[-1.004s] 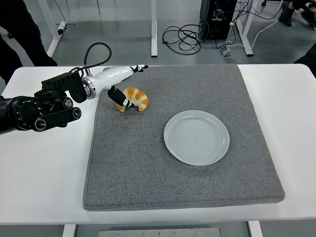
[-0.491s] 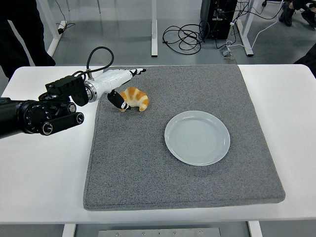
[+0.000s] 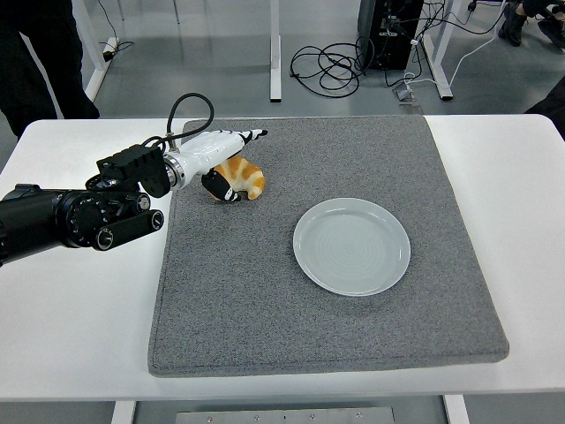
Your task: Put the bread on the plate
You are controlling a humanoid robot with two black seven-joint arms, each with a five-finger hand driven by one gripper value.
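The bread (image 3: pixel 246 177), a golden croissant, lies on the grey mat (image 3: pixel 265 300) at its far left. My left hand (image 3: pixel 237 162), white with black fingertips, is at the bread: the thumb curls against its left end and the other fingers stretch out over its far side, not closed on it. The empty pale plate (image 3: pixel 351 246) sits on the mat to the right and a little nearer, well apart from the bread. The right arm is out of view.
My black left forearm (image 3: pixel 79 216) lies over the white table (image 3: pixel 79 300) left of the mat. A person's dark legs (image 3: pixel 40 53) stand beyond the table's far left corner. Cables (image 3: pixel 331 66) lie on the floor behind.
My left arm has moved down and a little to the right, bringing the hand closer around the bread. The bread and the plate have stayed in place.
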